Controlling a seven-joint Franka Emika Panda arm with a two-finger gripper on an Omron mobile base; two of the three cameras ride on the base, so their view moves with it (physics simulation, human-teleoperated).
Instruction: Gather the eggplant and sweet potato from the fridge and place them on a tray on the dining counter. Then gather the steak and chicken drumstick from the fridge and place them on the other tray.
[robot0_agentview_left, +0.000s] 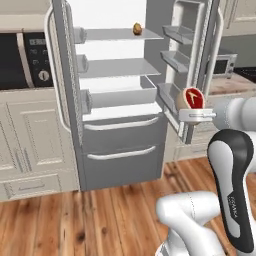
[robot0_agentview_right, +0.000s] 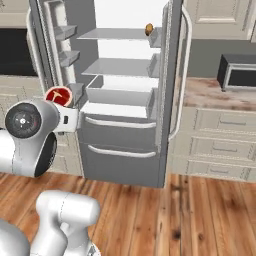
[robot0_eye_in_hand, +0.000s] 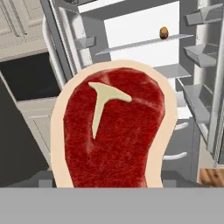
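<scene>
Item: steak (robot0_eye_in_hand: 114, 131), pinched in the hand (robot0_agentview_left: 191, 111), clear of the open fridge (robot0_agentview_left: 120, 150). Step: second gathering. Chicken drumstick (robot0_agentview_left: 137, 28) on top shelf, beyond hand. Next: likely carry steak to the bench tray.

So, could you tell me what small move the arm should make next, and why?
Probably draw the pincer back from the fridge and begin turning toward the dining counter. The steak is already gripped and held outside the open compartment, clear of the shelves. The chicken drumstick is on the top shelf, so it can wait.
</scene>
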